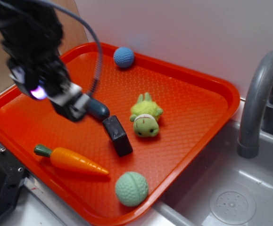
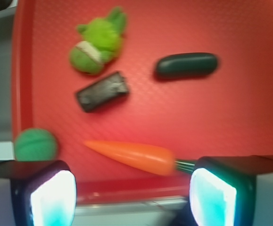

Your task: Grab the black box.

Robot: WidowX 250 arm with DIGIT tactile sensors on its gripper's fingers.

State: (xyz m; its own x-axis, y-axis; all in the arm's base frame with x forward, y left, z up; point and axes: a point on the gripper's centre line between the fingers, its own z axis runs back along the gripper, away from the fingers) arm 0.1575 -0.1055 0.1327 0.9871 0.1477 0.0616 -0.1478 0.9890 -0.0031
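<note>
Both fingers (image 2: 51, 197) stand wide apart, holding nothing; the wrist view cuts them off at the bottom, glowing and blurred. Below lies the dimpled red tray (image 1: 183, 101). Near its middle lies the matte black box (image 1: 118, 135), squared, between the plush turtle (image 1: 145, 116) and the smooth carrot (image 1: 72, 160). A rounded dark capsule (image 2: 186, 65), perhaps plastic, sits apart.

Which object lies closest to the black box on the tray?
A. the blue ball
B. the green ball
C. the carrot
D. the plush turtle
D: the plush turtle lies right beside the black box on the tray; the other three lie farther off.
</note>
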